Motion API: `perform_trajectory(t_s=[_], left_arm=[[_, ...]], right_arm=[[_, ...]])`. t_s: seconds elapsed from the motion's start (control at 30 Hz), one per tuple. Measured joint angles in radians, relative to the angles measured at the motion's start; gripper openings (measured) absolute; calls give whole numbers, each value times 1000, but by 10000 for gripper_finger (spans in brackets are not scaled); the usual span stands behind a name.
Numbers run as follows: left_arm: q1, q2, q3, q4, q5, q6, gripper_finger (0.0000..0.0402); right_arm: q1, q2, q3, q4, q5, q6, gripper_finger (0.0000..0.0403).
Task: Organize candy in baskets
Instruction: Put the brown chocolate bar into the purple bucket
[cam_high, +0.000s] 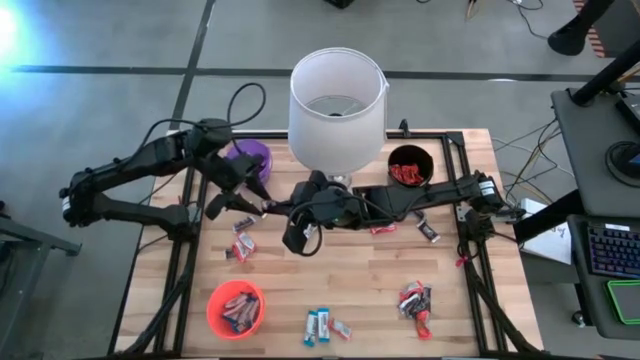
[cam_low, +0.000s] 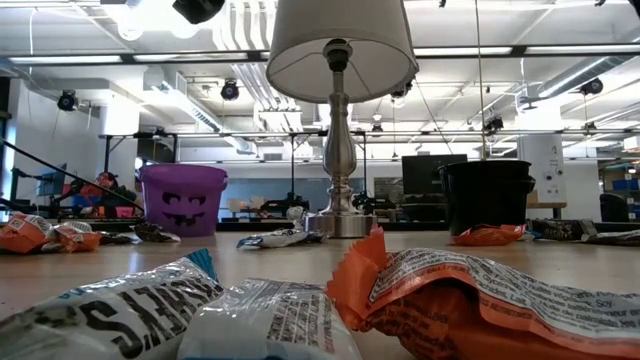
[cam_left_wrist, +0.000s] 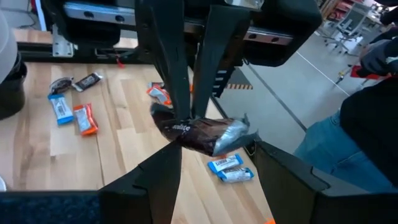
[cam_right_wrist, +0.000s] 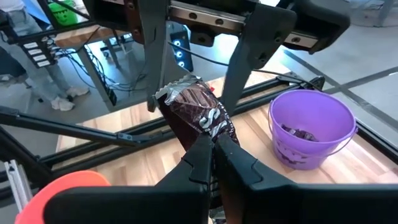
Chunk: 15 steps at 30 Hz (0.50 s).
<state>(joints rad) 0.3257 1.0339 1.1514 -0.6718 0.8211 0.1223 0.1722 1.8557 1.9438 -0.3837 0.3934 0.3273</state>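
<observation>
Over the butcher-block table, right gripper pinches a brown bar; left gripper seemingly spread.

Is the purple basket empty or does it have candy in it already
Not empty. The right wrist view shows dark-wrapped candy lying at the bottom of the purple basket.

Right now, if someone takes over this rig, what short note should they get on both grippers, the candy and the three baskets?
Right gripper: shut on a dark brown shiny mini bar, held above the table near the purple basket.
Left gripper: open, one finger on each side of that bar, not closed on it.
Done: dark wrappers lie in the purple basket, red ones in the black round basket, and some bars in the orange-red basket.
Left: blue-and-white bars, a red pile and other loose bars are on the wooden table.
</observation>
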Motion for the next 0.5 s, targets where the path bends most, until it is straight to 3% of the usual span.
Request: perform_trajectory(t_s=[0.33, 0.5], left_arm=[[-5, 19, 0, 42, 0, -3, 186], [-5, 32, 0, 43, 0, 0, 157]], right_arm=[[0, 6, 0, 8, 0, 4, 9], [-2, 6, 0, 26, 0, -15, 9]])
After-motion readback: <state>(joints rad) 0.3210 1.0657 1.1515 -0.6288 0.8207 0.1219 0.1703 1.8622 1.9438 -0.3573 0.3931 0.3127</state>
